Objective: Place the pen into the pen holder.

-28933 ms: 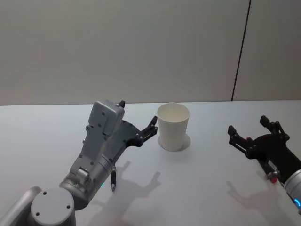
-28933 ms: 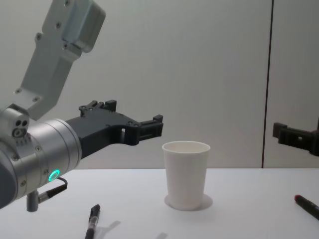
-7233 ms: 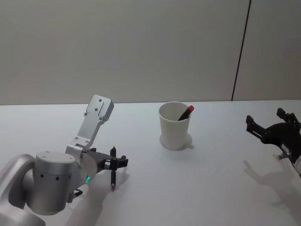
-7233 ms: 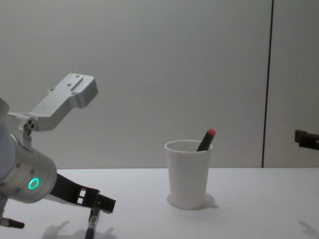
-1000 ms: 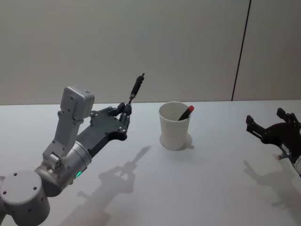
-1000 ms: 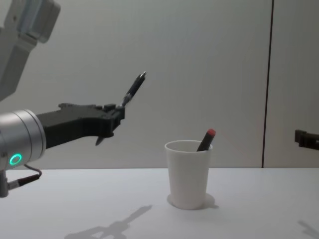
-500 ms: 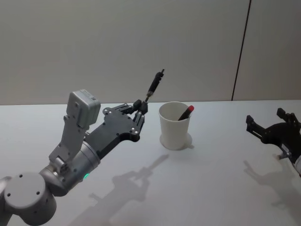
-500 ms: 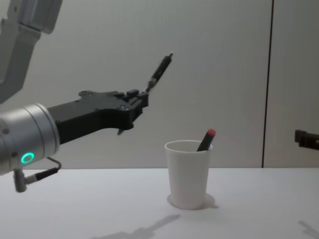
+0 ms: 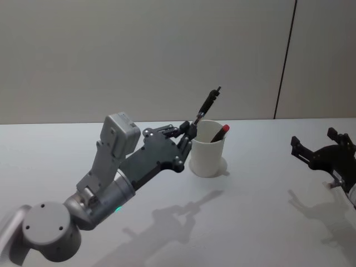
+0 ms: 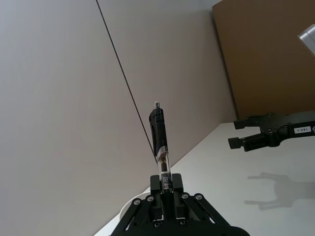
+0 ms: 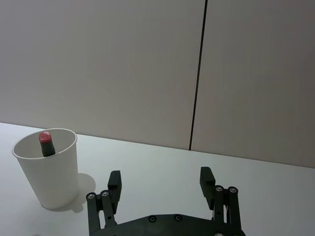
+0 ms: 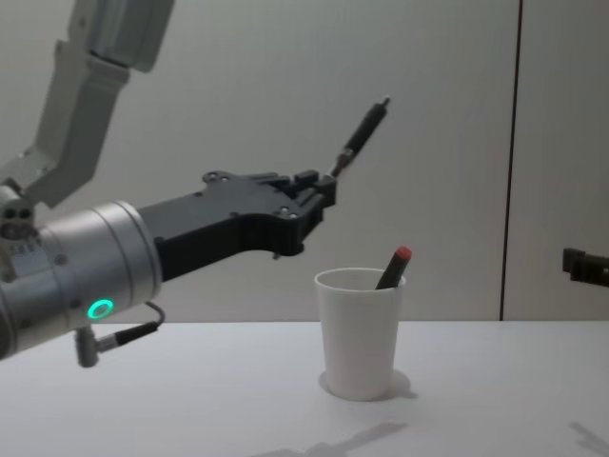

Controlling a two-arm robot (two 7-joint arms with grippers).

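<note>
No legible txt; right gripper (image 10: 235,133) label (image 10: 299,130) too small.

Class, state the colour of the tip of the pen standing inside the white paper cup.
Red, on a dark-bodied pen; clearest in the chest view.

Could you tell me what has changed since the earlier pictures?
The left gripper picked the black pen off the table, raised it and carried it right, up to the pen holder, jaws shut on it. The red-capped pen, once on the table, now stands in the holder. The holder itself stayed put; the right gripper is parked open.
</note>
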